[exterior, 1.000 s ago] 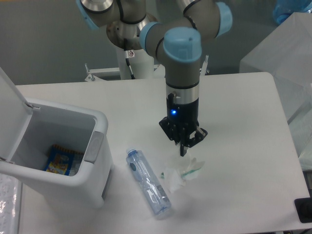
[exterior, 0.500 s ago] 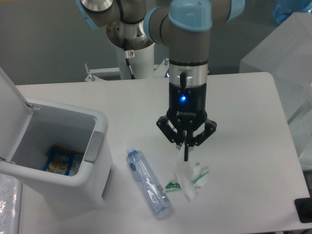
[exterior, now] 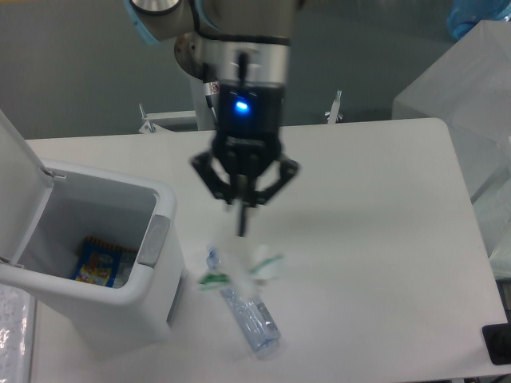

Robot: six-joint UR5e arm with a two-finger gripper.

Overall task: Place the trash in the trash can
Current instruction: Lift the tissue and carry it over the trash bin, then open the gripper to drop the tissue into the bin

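Note:
My gripper (exterior: 242, 226) hangs above the table, shut on the crumpled white wrapper with green marks (exterior: 239, 270), which dangles blurred below the fingertips. The wrapper hangs in front of the upper part of the clear bluish plastic bottle (exterior: 249, 316), which lies on the table pointing toward the back left. The white trash can (exterior: 92, 263) stands at the left with its flip lid (exterior: 20, 159) raised, and its open mouth is left of the gripper.
A colourful packet (exterior: 97, 261) lies at the bottom of the bin. A grey panel (exterior: 155, 239) is on the bin's right side. A translucent box (exterior: 463, 104) stands at the right edge, and a black object (exterior: 497, 345) sits at the table's front right corner.
The gripper shut on the wrapper, lifted it off the table, and has swung left toward the bin, now above the bottle. The bottle has not moved.

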